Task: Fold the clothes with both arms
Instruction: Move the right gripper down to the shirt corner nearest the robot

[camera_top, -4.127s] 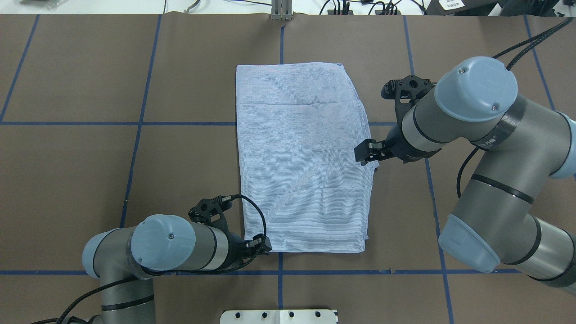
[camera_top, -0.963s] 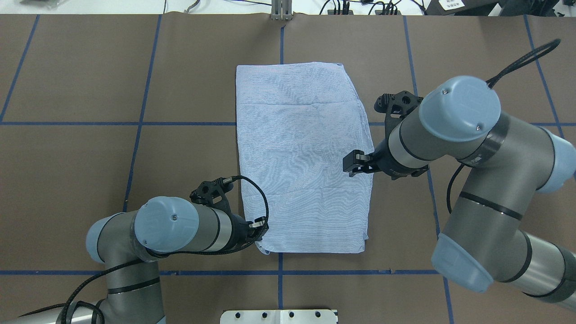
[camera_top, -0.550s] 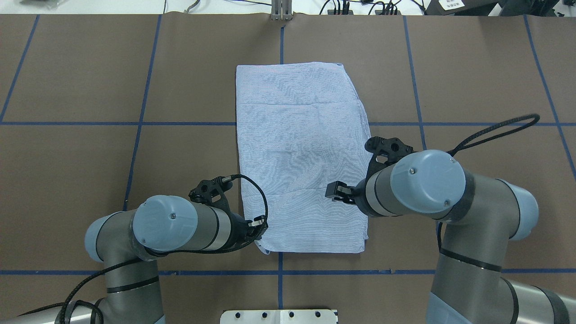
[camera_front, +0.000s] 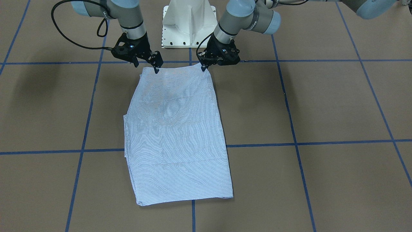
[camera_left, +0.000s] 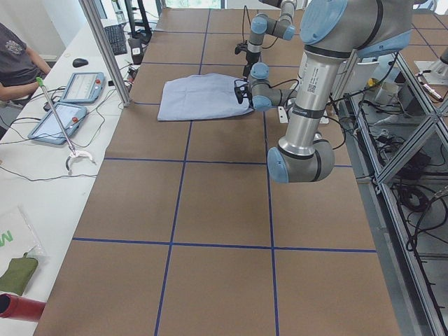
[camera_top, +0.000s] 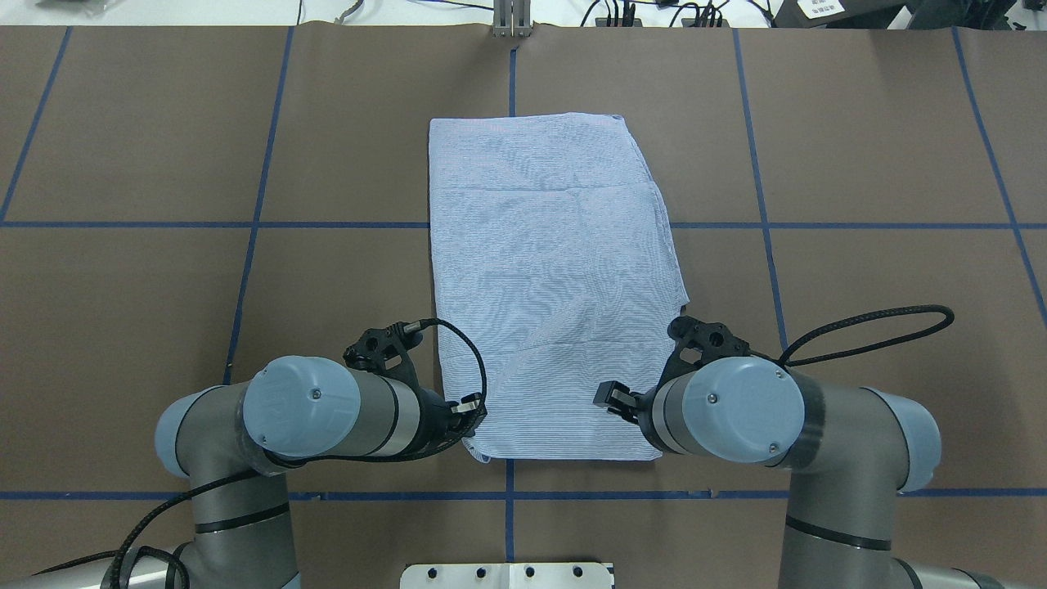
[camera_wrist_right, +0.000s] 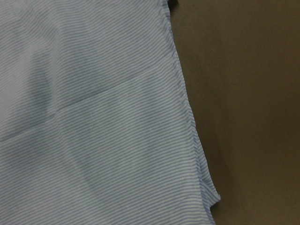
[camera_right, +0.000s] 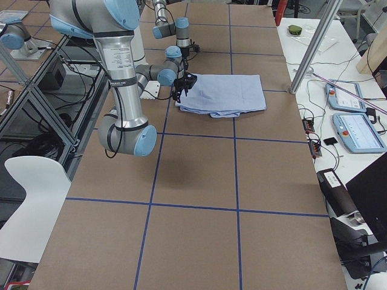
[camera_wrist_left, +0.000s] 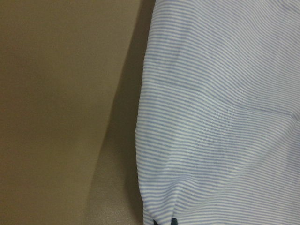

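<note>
- Blue-striped shirt (camera_top: 548, 270) lies folded; left gripper (camera_front: 203, 67), angled down, pinches its near-left corner.
- Fingers spread wide, right gripper (camera_front: 145, 66) sits at the near-right corner.
- White pedestal base (camera_front: 188, 22) stands just behind.

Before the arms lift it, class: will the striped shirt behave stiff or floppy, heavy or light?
Probably floppy: the corner pinched by the left gripper peaks while the rest of the shirt lies flat. Likely light: thin, softly wrinkled cloth. Its stacked layers, offset along one edge, may slide.

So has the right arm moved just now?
Yes: the right arm pulled toward the robot along the edge of the light blue striped shirt, from the far blue tape line towards the near one.
</note>
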You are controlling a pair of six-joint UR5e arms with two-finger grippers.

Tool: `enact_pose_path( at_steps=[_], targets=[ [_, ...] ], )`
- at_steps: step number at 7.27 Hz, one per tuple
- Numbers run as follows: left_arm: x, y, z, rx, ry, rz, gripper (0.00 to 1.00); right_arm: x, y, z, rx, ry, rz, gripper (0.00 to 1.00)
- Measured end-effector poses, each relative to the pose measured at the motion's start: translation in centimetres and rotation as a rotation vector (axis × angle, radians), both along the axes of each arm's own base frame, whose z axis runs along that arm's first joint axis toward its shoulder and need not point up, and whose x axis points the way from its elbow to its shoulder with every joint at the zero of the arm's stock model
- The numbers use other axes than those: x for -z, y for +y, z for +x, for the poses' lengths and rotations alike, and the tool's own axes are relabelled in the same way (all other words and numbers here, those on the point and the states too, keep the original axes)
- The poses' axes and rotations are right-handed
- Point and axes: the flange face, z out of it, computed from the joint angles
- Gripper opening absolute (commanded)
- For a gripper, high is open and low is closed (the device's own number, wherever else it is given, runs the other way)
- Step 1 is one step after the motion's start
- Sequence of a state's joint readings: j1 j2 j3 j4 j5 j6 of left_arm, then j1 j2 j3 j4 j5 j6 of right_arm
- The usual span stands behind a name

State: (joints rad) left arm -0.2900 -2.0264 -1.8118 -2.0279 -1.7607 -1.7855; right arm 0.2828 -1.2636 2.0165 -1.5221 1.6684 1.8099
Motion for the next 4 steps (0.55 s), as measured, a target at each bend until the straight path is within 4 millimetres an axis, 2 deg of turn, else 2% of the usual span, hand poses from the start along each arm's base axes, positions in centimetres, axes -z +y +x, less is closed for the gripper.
enact_pose_path(
  at_steps=[4],
  targets=[
    [0.0,0.0,0.0,0.002,0.000,0.000,0.00,-1.9,1.3,-2.3,0.023,0.047,-0.021,1.00]
  ],
)
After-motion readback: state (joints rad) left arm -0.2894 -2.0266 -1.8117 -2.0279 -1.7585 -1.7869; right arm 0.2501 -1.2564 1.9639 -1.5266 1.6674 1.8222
